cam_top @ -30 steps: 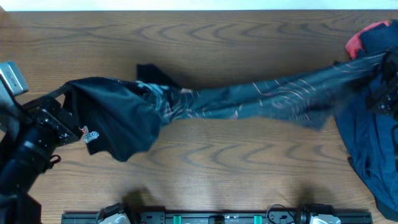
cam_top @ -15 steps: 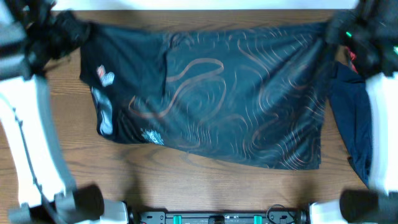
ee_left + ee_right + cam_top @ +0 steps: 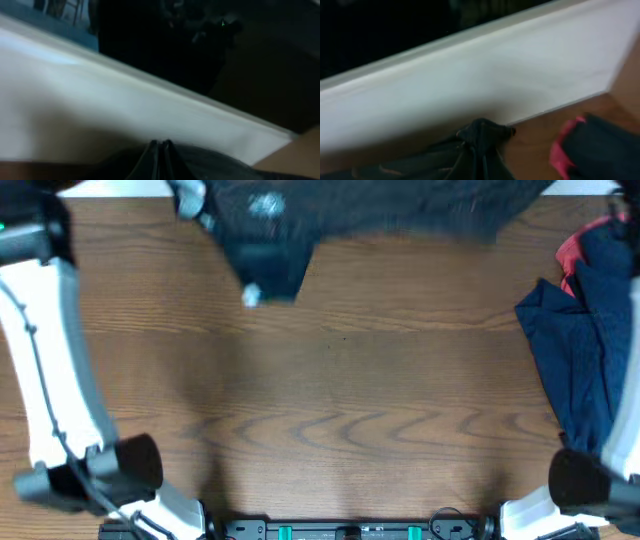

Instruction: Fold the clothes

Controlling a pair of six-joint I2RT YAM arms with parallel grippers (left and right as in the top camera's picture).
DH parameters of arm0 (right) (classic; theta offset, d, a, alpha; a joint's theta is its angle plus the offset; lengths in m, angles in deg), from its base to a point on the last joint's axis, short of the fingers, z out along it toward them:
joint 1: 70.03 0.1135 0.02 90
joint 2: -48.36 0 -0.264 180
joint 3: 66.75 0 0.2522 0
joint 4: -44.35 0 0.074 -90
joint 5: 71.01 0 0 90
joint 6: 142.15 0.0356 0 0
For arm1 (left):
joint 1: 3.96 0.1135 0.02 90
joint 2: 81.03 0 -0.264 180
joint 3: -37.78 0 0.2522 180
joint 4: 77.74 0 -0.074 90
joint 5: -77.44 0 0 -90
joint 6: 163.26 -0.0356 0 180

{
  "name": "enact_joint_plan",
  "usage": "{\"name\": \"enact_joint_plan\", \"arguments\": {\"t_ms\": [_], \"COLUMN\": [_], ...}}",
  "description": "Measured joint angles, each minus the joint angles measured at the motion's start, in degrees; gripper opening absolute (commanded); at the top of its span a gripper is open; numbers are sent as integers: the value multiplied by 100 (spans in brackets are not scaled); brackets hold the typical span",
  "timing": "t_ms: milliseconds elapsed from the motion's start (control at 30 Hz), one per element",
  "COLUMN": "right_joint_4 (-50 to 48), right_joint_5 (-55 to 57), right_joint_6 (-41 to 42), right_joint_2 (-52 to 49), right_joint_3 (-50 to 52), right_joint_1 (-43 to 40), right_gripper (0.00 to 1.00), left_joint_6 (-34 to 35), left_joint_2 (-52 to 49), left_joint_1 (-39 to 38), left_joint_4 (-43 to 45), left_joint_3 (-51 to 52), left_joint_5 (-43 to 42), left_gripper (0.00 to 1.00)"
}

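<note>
Above the wooden table [image 3: 340, 410], the black jersey [image 3: 380, 208] is pinched in the closed left gripper [image 3: 161, 156] and the closed right gripper [image 3: 479, 149]. It is stretched along the far edge; a navy garment [image 3: 575, 370] and a red garment [image 3: 572, 248] are heaped at the right.

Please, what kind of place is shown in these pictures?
Probably a robot test bench in a lab or workshop, rather than a home. Two white robot arms are mounted at a bare wooden table. The only other things there are practice laundry: a black jersey, a navy garment and a red garment.
</note>
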Motion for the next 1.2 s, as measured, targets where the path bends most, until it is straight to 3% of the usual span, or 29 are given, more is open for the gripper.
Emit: {"name": "enact_joint_plan", "arguments": {"t_ms": [133, 300, 433, 567, 667, 700, 733, 767, 833, 967, 1200], "right_joint_4": [1346, 3139, 3718, 3762, 3755, 3757, 3757, 3759, 3759, 3755, 3757], "right_joint_5": [203, 522, 654, 739, 859, 903, 951, 1001, 1084, 1150, 1187], "right_joint_6": [-35, -74, -92, -92, -92, -92, -92, -92, -92, -92, -92], "right_joint_2": [225, 129, -4, -63, -90, -98, -98, -103, -103, -103, -103], "right_joint_3": [-269, -24, 671, 1401, 1770, 1840, 1891, 1921, 1939, 1939, 1939], "right_joint_1": [-188, -186, -186, -186, -186, -186, -186, -186, -186, -186, -186], "right_gripper": [1, 1, 1, 1, 1, 1, 1, 1, 1, 1, 1], "left_joint_6": [-407, -1462, -2061, -2337, -2452, -2472, -2511, -2533, -2459, -2188, -1891], "left_joint_2": [503, 573, 345, 232, 232, 232, 229, 229, 219, 50, -1032], "left_joint_1": [260, 101, -136, -540, -1073, -1255, -1451, -1622, -2020, -2579, -3259], "left_joint_4": [-2256, -5364, -6140, -5748, -4841, -4524, -4124, -3742, -2839, -1919, -1325], "left_joint_3": [-332, -208, 625, 1668, 2439, 2640, 2868, 3060, 3495, 3998, 4148], "left_joint_5": [-157, -92, 131, 236, 280, 280, 278, 278, 284, 492, 841], "left_gripper": [6, 6, 6, 6, 6, 13, 40, 59, 66, 70, 71]}}
